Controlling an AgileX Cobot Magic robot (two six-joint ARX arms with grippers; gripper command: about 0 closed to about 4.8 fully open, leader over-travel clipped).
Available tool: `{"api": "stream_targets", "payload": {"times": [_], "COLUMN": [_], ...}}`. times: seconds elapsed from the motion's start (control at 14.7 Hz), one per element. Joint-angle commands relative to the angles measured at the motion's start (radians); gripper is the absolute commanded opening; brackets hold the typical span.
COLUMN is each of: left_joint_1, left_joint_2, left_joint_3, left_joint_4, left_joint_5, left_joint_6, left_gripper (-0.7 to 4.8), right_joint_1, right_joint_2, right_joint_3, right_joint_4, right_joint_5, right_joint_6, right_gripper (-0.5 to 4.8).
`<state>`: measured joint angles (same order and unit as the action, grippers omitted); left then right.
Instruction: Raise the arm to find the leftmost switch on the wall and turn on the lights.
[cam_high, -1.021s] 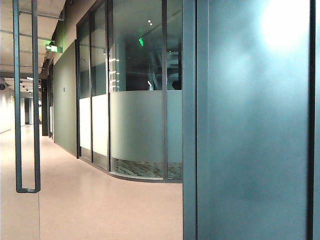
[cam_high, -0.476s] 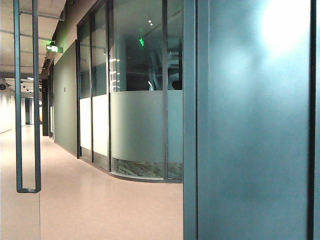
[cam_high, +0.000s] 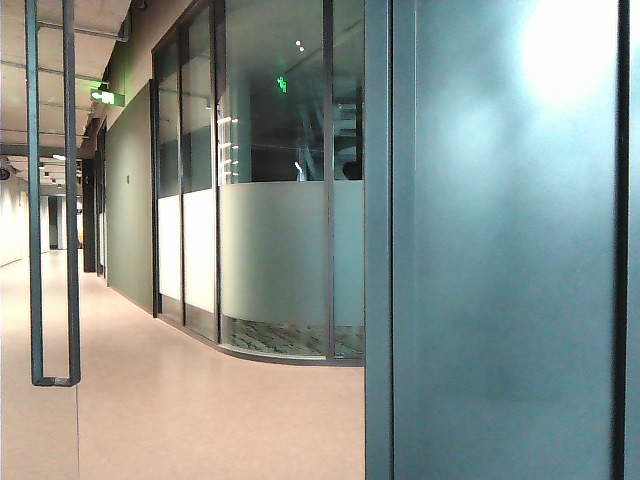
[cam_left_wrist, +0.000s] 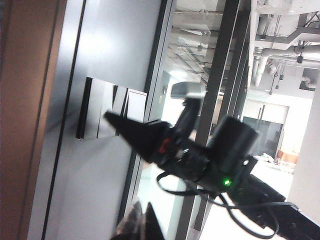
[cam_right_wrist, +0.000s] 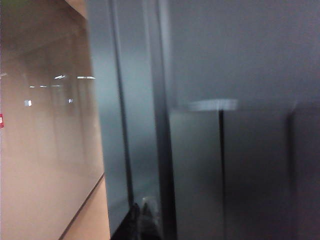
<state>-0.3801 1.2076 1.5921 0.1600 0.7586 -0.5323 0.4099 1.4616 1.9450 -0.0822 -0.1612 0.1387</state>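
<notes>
The right tool (cam_left_wrist: 112, 119), seen from the left wrist view, had its two black fingers drawn together into one wedge, holding nothing. Its tip lay against or just short of the switch panel (cam_left_wrist: 102, 108), at the panel's lower edge; contact could not be judged. Which rocker it met could not be told either. Behind the panel-facing tip, a green light (cam_left_wrist: 226, 182) glowed on the arm's dark body, with loose cable hanging below.

The left tool (cam_left_wrist: 139, 225) showed only its fingertips, pressed together and empty, below the switch panel and well back from it.

The right wrist view was blurred: the right tool (cam_right_wrist: 141, 218) sat as a dark closed point beside the switch panel (cam_right_wrist: 250, 175), which filled the lower right of the frame with vertical seams between rockers.

The exterior view showed neither arm nor panel, only a corridor floor (cam_high: 200, 410), a glass partition (cam_high: 275, 250) and a long door handle (cam_high: 52, 200). Its framing matched the picture half a second earlier almost exactly.

A green sign (cam_high: 105, 97) hung near the ceiling, too small to read.
</notes>
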Motion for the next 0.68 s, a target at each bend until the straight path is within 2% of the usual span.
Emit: {"api": "stream_targets", "payload": {"times": [0.07,0.41,0.68], "left_joint_1": [0.002,0.002,0.002], "left_joint_2": [-0.004,-0.004,-0.005], "left_joint_3": [0.003,0.003,0.003], "left_joint_4": [0.009,0.009,0.009], "left_joint_5": [0.005,0.005,0.005], "left_joint_6": [0.001,0.0,0.0], "left_gripper": [-0.05,-0.05,-0.05], "right_joint_1": [0.0,0.0,-0.003], "right_joint_2": [-0.016,-0.008,-0.005], "right_joint_3": [0.003,0.0,0.0], "right_joint_4": [-0.005,-0.063,-0.081], "right_joint_5": [0.007,0.092,0.109], "right_joint_6": [-0.039,-0.069,-0.087], "right_gripper": [-0.01,-0.01,-0.01]}}
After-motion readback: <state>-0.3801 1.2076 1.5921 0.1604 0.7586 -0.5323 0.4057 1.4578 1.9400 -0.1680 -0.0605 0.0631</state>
